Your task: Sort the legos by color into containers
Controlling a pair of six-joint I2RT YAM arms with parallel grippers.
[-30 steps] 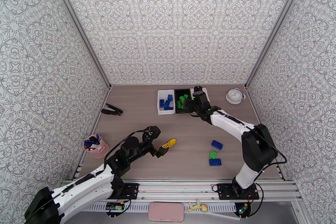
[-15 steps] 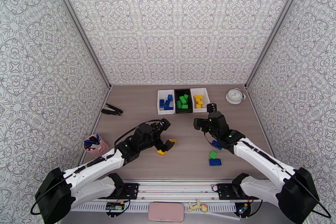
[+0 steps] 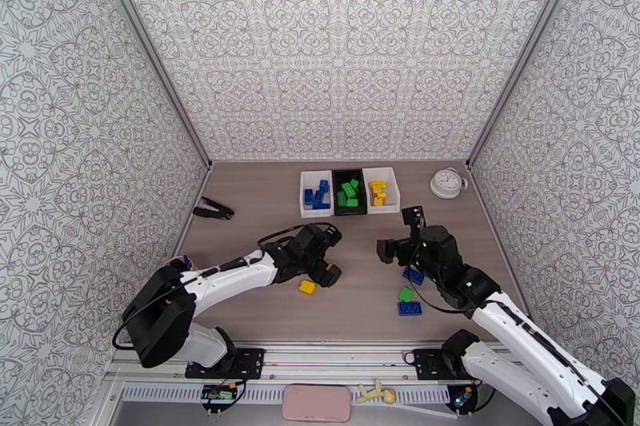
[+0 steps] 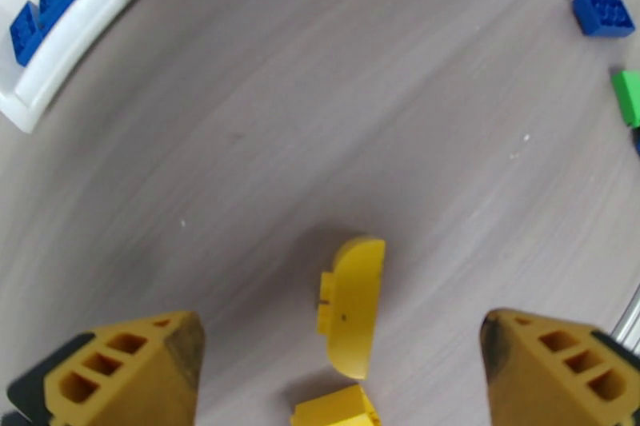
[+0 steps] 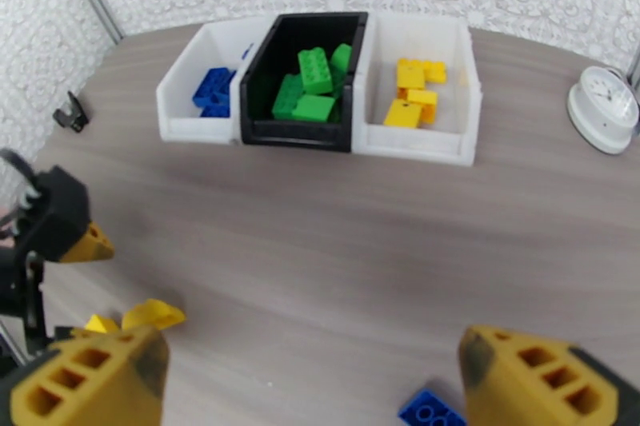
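Three bins stand in a row at the back: a white bin (image 3: 317, 214) with blue legos, a black bin (image 3: 350, 213) with green ones, and a white bin (image 3: 382, 210) with yellow ones. In the right wrist view they are the blue-filled bin (image 5: 196, 128), the black bin (image 5: 296, 136) and the yellow-filled bin (image 5: 412, 149). My left gripper (image 3: 324, 261) is open, low over a rounded yellow piece (image 4: 352, 308); a yellow brick (image 3: 307, 287) lies just beside it. My right gripper (image 3: 398, 234) is open and empty, above a blue brick (image 3: 413, 275), a green brick (image 3: 406, 293) and another blue brick (image 3: 410, 308).
A round white clock (image 3: 447, 183) sits at the back right, close to the yellow bin. A black tool (image 3: 213, 210) lies at the left. Bare tabletop stretches between the bins and the loose bricks.
My left gripper reached further right, open over the yellow piece. My right gripper drew back from the bins toward the loose bricks.
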